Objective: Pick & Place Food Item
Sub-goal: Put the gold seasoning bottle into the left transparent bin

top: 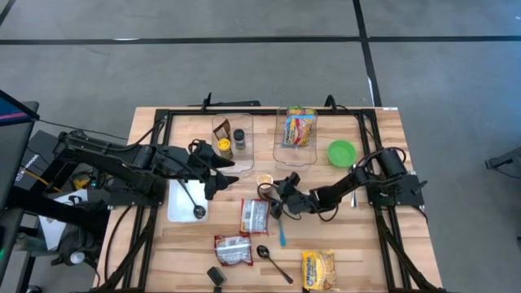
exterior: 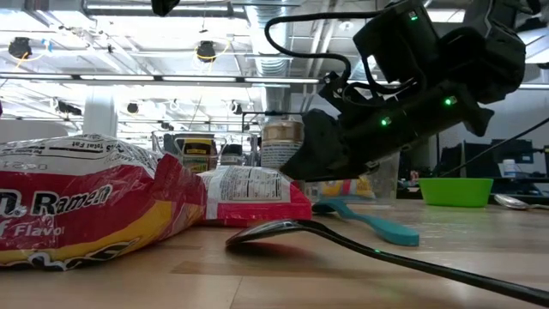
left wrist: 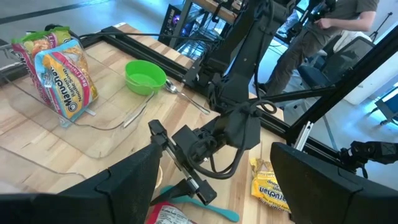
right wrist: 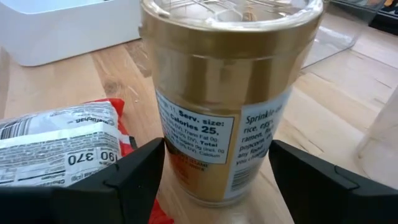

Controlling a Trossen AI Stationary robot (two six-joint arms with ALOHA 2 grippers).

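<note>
A spice jar with golden contents, a white label and a clear lid stands upright on its base on the wooden table, near the middle. My right gripper is open and low over the table, one finger on each side of the jar's lower part. In the low view it shows just right of the jar. My left gripper hangs open above the table's left half, holding nothing. A red ramen packet lies flat just in front of the jar. My right gripper's fingers flank the jar's lower wall, coming in nearly level and slanting down from the table's right side. I cannot tell whether they touch it. The jar stands upright on the table.
A white tray with a ladle sits at left. Two clear bins stand at the back, one with noodle packs, and a green bowl beside them. Near the front lie more packets, a spoon and a teal utensil.
</note>
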